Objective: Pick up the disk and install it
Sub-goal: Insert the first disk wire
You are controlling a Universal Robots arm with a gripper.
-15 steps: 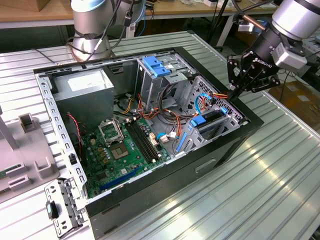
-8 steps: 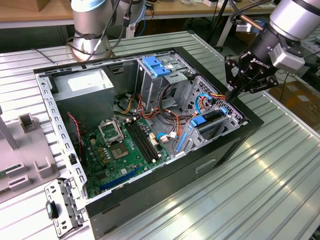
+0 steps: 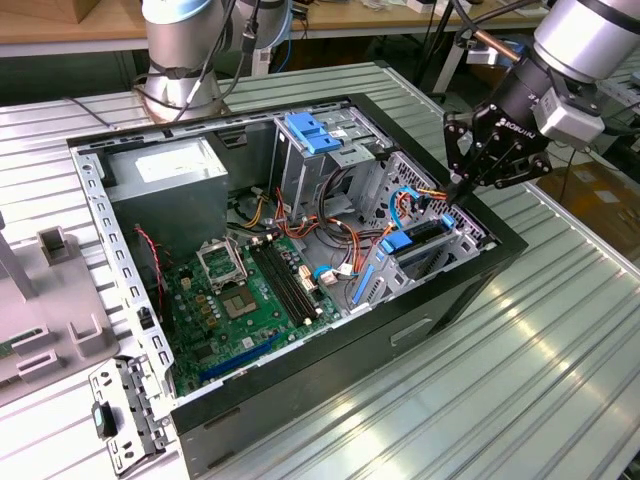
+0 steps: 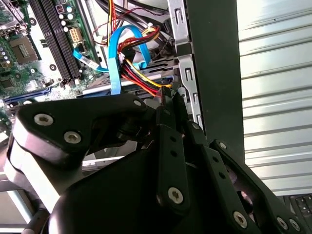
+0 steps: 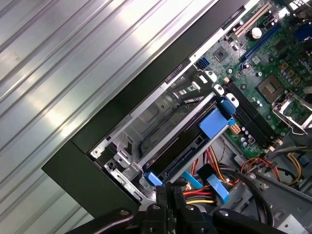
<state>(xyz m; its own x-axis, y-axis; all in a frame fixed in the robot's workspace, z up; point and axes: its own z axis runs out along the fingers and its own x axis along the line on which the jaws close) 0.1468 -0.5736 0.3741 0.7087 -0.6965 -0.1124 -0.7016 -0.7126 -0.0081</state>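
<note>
The disk point(image 3: 420, 236) sits on edge in the metal bay at the exterior view's right side of the open computer case point(image 3: 480, 275), its blue side rails showing. In the first wrist view the disk point(image 5: 187, 153) lies in the bay with a blue rail tab point(image 5: 214, 122) at one end. My gripper point(image 3: 456, 190) hovers just above the bay's far end, by the case wall. In both wrist views its black fingers point(image 4: 168, 100) are nearly closed, most likely on something thin between them, their tips just over the red and yellow cables point(image 5: 204, 195).
Inside the case are a grey power-supply box point(image 3: 170, 175), the green motherboard point(image 3: 245, 295), a drive cage with a blue handle point(image 3: 315, 130) and loose cables point(image 3: 340, 240). A metal bracket point(image 3: 125, 410) and a grey fixture point(image 3: 40, 330) lie on the ribbed table point(image 3: 520, 380).
</note>
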